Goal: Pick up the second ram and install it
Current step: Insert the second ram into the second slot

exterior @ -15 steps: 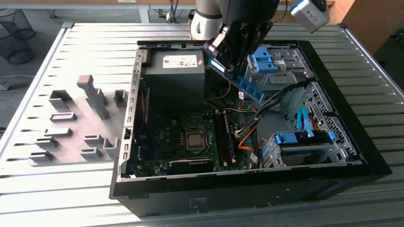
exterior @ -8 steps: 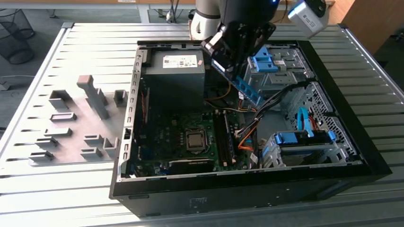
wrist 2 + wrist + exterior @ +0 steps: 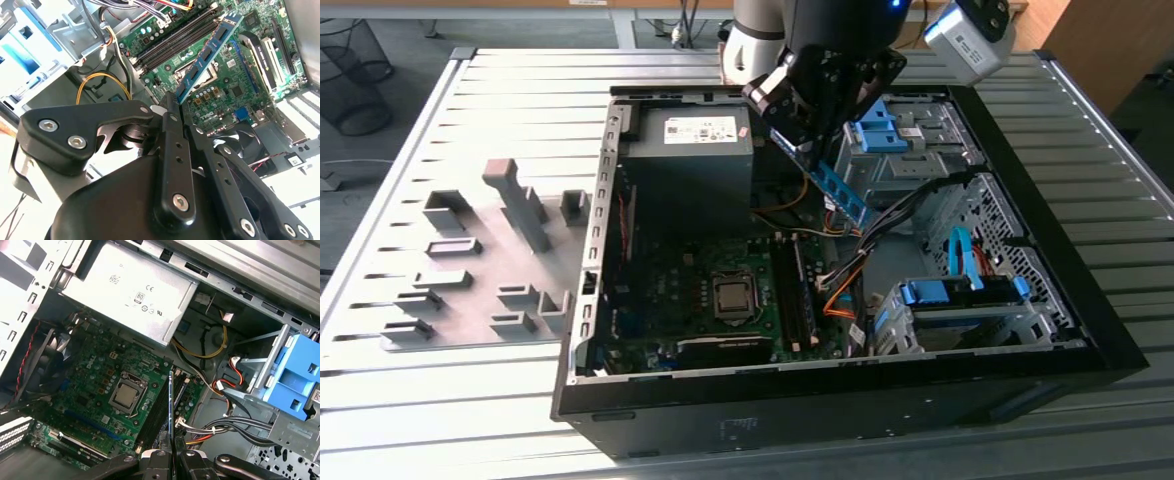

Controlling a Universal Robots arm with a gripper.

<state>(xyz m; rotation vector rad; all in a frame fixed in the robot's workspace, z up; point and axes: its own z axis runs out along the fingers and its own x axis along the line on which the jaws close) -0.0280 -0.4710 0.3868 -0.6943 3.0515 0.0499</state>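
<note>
The second ram (image 3: 842, 192) is a thin blue stick with dark chips. My gripper (image 3: 809, 138) is shut on it near its middle and holds it slanted above the open computer case (image 3: 1067, 330). In the second wrist view the ram (image 3: 207, 55) reaches out from the gripper (image 3: 172, 103) over the green motherboard (image 3: 235, 90), near the long black memory slots (image 3: 175, 37). In the first wrist view the ram (image 3: 170, 410) shows edge-on between the gripper's (image 3: 171, 458) fingers (image 3: 159, 459), at an angle to the memory slots (image 3: 159, 415) and above them.
A grey power supply (image 3: 687, 150) sits at the back of the case, next to the processor socket (image 3: 734, 297). Light-blue drive brackets (image 3: 961, 292) and bundled cables (image 3: 854, 270) crowd the exterior view's right. A grey fixture block (image 3: 494, 260) lies on the slatted table to its left.
</note>
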